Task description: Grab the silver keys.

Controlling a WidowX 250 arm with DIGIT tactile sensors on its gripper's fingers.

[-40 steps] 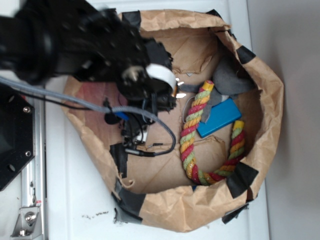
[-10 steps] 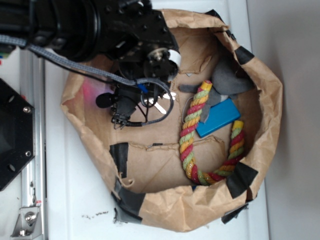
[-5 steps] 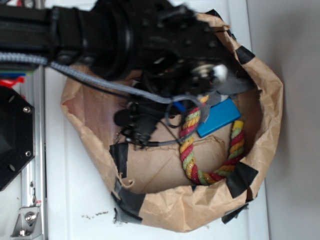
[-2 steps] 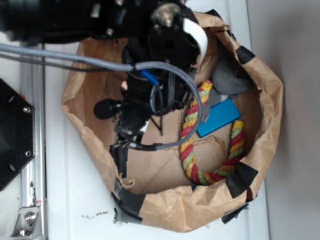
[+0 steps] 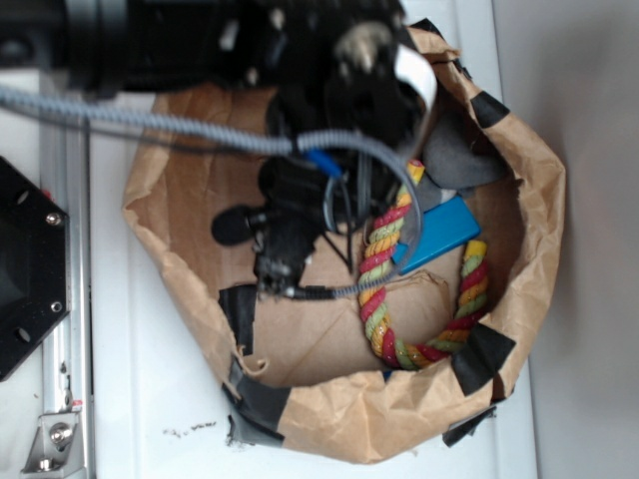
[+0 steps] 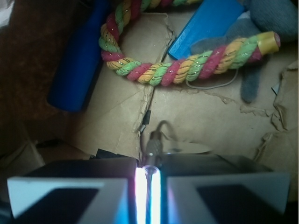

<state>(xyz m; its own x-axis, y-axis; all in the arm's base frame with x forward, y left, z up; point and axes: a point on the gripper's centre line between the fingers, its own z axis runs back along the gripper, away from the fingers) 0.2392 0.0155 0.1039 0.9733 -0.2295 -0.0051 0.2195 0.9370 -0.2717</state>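
Compared with a moment ago, the arm is sitting a little further right over the paper bag (image 5: 519,329), its wrist nearer the rope's yellow tip; two seconds back the keys were lying bare on the bag floor, and now they are no longer showing there.

Nearest the wrist camera, the jaws of the gripper (image 6: 148,179) are pressing almost together, leaving only a bright sliver between them. Something thin and silvery, the silver keys (image 6: 156,140) by the look of it, is sticking out from that sliver, with a pale flat blade just beside it, hanging above the cardboard floor. So the jaws are clamping on the keys, though only a small part is showing.

Beyond them, the twisted rope (image 6: 187,67) is curving across the floor, a thin wire loop peeking from under it. Farther still, the blue block (image 6: 215,28) and a grey cloth (image 6: 273,16) are lying near the bag wall.

Judging by this, the grab itself appears made; what is left is lifting clear without the keys slipping out.
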